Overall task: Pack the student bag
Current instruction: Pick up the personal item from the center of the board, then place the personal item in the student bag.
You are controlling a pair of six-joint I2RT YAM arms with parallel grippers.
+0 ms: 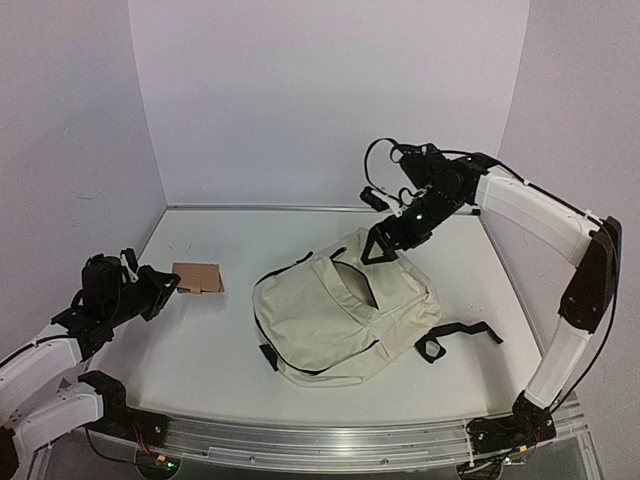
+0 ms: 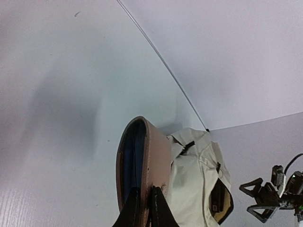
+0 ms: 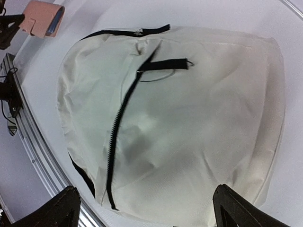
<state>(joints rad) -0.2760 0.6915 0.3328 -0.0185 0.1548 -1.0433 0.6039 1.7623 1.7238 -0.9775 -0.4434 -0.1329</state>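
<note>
The student bag [image 1: 340, 318] lies flat in the middle of the table, cream with black zippers, its front pocket gaping open. A brown leather wallet [image 1: 197, 277] with a blue lining is held up off the table to the bag's left. My left gripper [image 1: 170, 283] is shut on the wallet's near edge; in the left wrist view the fingers [image 2: 163, 208] pinch one leather flap of the wallet [image 2: 154, 156], with the bag [image 2: 196, 179] behind it. My right gripper [image 1: 385, 243] hangs open over the bag's far edge. In the right wrist view the bag [image 3: 189, 118] fills the space below the right gripper [image 3: 147, 208].
A black shoulder strap [image 1: 462, 335] trails from the bag toward the right. White walls close the table at the back and both sides. A metal rail [image 1: 330, 440] runs along the near edge.
</note>
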